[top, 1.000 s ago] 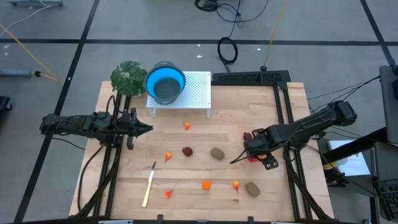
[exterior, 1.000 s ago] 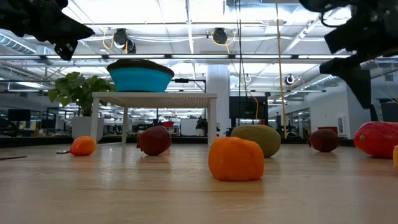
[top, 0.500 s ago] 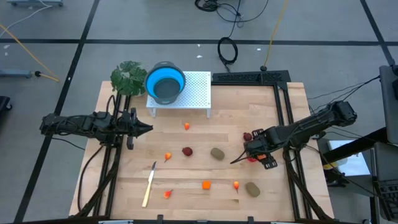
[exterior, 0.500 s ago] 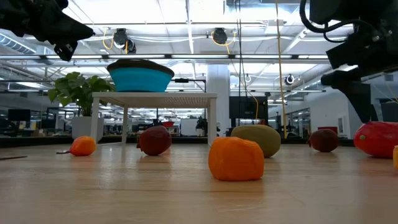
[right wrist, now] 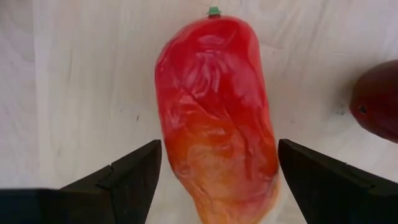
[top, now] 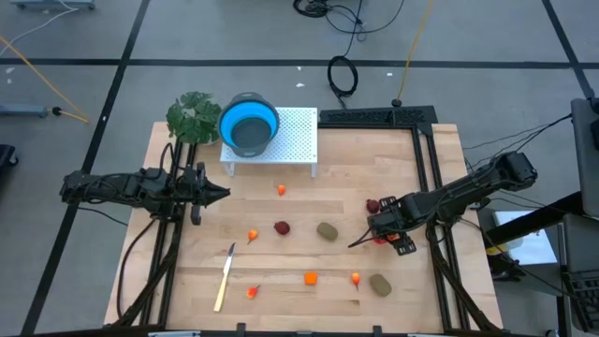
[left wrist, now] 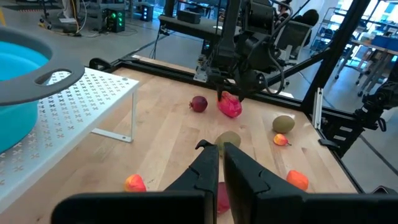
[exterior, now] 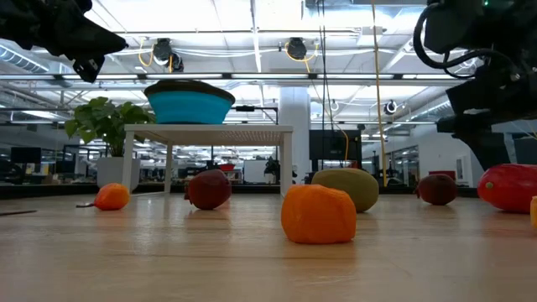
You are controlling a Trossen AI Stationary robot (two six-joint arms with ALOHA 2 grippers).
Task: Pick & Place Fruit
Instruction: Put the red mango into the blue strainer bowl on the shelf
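Right fingers: spread wide, one on each side of the mango, not yet touching it; bare wood is seen between each finger and the fruit.
Right gripper: held low over the mango, at the right side of the table, far to the right of the stand.
Mango: larger red-orange piece, lying flat on the wood, its long axis running between the fingers, with a small green stem tip at the far end.
Handling, judged: a light toy fruit is expected; the skin looks glossy and wrinkled, so it may be slick and slightly yielding.
Hold, judged: the widest middle part is best taken across its short width; the tapered ends would be likelier to slip out.
Risk, judged: a roll sideways could be caused if one finger lands first.
Dark red fruit: just beside the mango, apart from it, outside the fingers.
Left gripper: fingers pressed together, holding nothing, raised in front of the stand.
Other fruit: a dark red round one, an olive oval and small orange ones lie in front of the stand.
Bowl: blue, sitting on the stand.
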